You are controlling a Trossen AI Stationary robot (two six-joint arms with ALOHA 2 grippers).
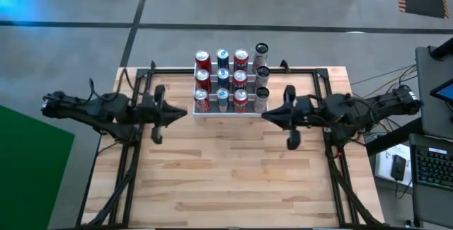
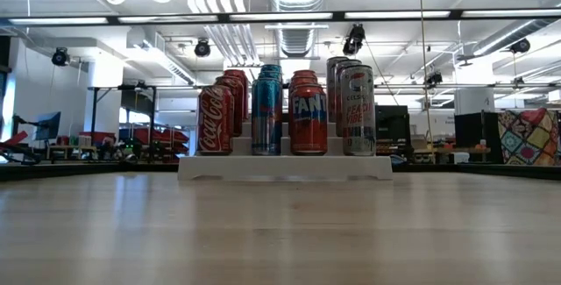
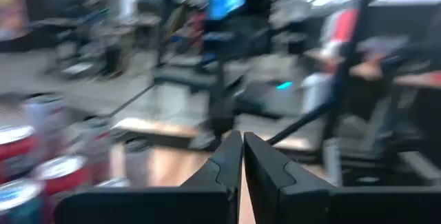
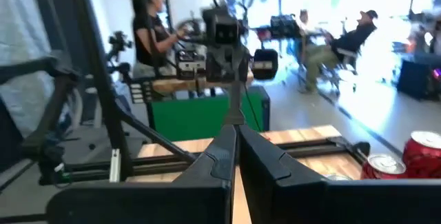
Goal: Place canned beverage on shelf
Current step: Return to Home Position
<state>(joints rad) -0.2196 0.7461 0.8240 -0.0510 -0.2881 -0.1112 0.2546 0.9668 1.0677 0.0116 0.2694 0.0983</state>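
Twelve cans fill the shelf (image 1: 226,114), a small white three-step rack at the middle of the far edge of the wooden table (image 1: 233,180). Four columns run front to back, one can on each step. Red cola cans (image 2: 215,120) are on the robot's left, then blue cans (image 2: 266,117), orange Fanta cans (image 2: 308,120), and taller silver cans (image 2: 358,110) on the right. All are upright and close beside their neighbours. The left gripper (image 1: 186,112) hangs high above the table, its fingers (image 3: 220,172) pressed together with nothing between them. The right gripper (image 1: 267,115) hangs high above the table too, its fingers (image 4: 213,162) likewise together on nothing. Both arms reach in from the table's sides. Bare wood stretches from the shelf's front lip to the table's near edge. Beyond the table, two people (image 4: 148,31) show in the room.
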